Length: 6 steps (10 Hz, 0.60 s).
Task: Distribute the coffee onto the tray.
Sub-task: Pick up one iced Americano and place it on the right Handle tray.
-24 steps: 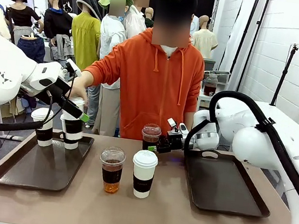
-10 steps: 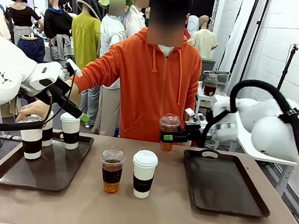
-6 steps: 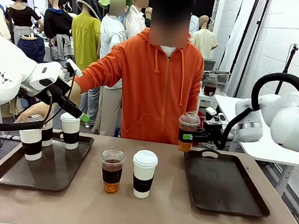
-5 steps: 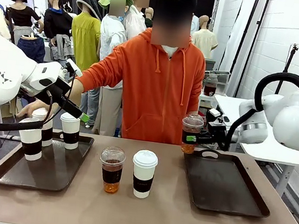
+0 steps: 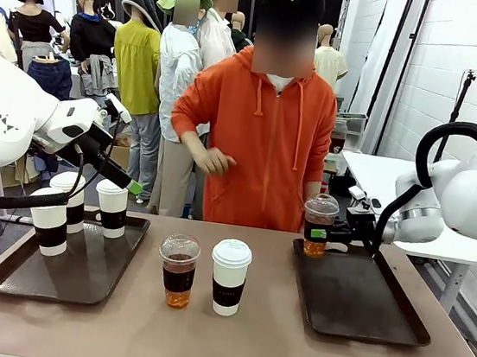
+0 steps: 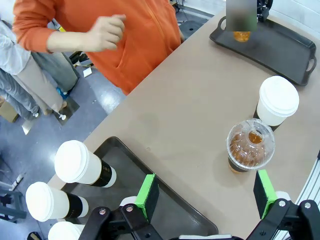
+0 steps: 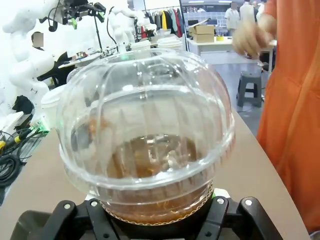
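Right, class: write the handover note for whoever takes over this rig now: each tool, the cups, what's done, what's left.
Left tool: open, hovering by the left tray.
Right tool: shut on a clear dome-lidded cup at the far-left corner of the right tray; touchdown unclear.
Done: three white paper cups stand on the left tray.
Left: release that cup, then place the clear cup and white cup standing mid-table.

White brick wall (image 5: 471, 59) on rt, brown tabletop (image 5: 227, 343) in fg, grey floor (image 6: 97, 102), white side table (image 5: 369, 167) behind
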### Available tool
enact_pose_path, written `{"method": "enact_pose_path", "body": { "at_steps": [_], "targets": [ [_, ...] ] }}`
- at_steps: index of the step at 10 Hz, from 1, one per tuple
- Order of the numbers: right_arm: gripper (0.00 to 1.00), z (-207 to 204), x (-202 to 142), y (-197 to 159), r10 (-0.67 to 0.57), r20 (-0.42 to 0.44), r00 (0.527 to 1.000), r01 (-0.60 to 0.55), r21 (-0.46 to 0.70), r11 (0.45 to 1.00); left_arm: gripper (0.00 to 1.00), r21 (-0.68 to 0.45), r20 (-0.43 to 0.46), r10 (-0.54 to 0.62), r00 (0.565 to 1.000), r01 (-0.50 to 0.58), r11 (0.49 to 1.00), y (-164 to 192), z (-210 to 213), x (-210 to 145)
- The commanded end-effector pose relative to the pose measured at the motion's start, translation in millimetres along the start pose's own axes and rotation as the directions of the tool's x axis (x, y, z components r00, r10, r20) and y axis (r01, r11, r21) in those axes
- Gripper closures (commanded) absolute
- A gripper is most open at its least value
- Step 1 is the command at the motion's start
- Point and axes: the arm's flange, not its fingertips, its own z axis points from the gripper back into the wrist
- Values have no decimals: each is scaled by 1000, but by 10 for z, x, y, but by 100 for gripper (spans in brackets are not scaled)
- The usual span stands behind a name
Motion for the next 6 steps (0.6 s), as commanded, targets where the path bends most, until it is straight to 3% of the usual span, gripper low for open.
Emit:
{"method": "enact_pose_path", "body": {
  "at_steps": [1,6],
  "targets": [
    [32,53,-20,23,35,26,999,-35,-24,999,0,-15,8,3,1000,-3,1000,15,-7,-26],
    [32,169,-276,-117,80,36,996,-77,-82,994,0,-15,8,3,1000,-3,1000,15,-7,-26]
  ]
}}
